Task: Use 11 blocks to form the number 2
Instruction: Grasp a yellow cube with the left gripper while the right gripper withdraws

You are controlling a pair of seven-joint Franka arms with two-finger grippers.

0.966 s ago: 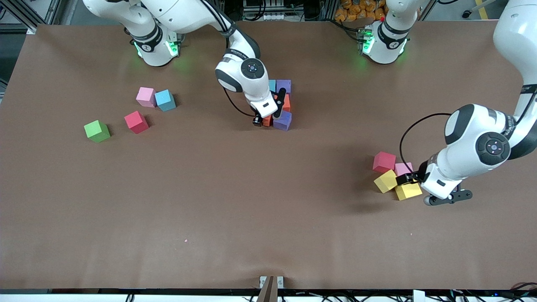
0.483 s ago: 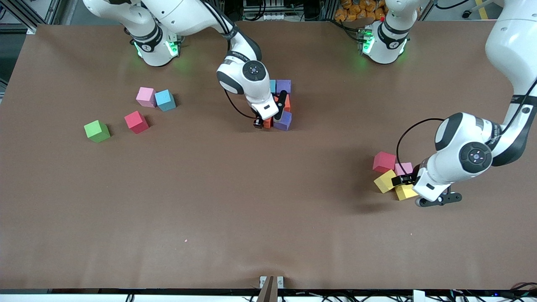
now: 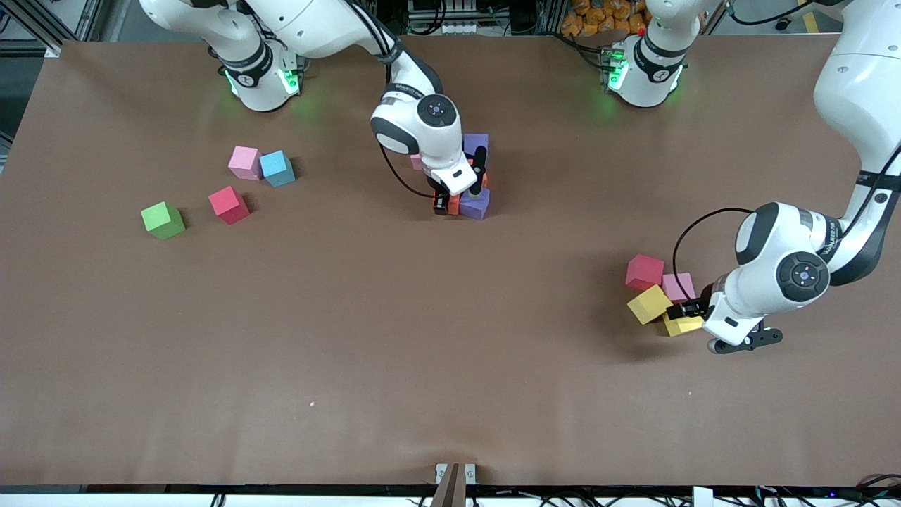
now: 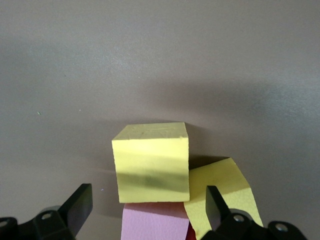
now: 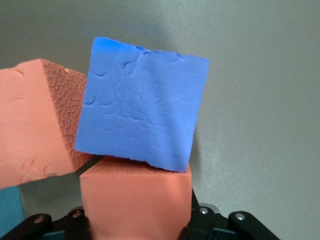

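The part-built number 2 [image 3: 476,144] is a tight group of purple, pink and orange blocks at the table's middle, near the arms' bases. My right gripper [image 3: 450,202] is shut on an orange block [image 5: 136,200] at the group's nearer edge. That block touches a purple-blue block [image 5: 142,117], and a second orange block [image 5: 35,125] lies beside them. My left gripper [image 4: 148,201] is open, low over a pink block [image 4: 154,224]. A yellow block [image 4: 152,162] lies just ahead of it and another yellow block [image 4: 226,190] is by one finger. A red block [image 3: 645,272] adjoins them.
Toward the right arm's end of the table lie loose blocks: pink [image 3: 245,162], blue [image 3: 277,167], red [image 3: 229,205] and green [image 3: 162,220]. The brown table [image 3: 394,338] runs bare nearer the front camera.
My right gripper has shifted slightly toward the left arm's end with the orange block, uncovering a pink block in the group. My left arm has come down lower over the yellow and pink blocks.
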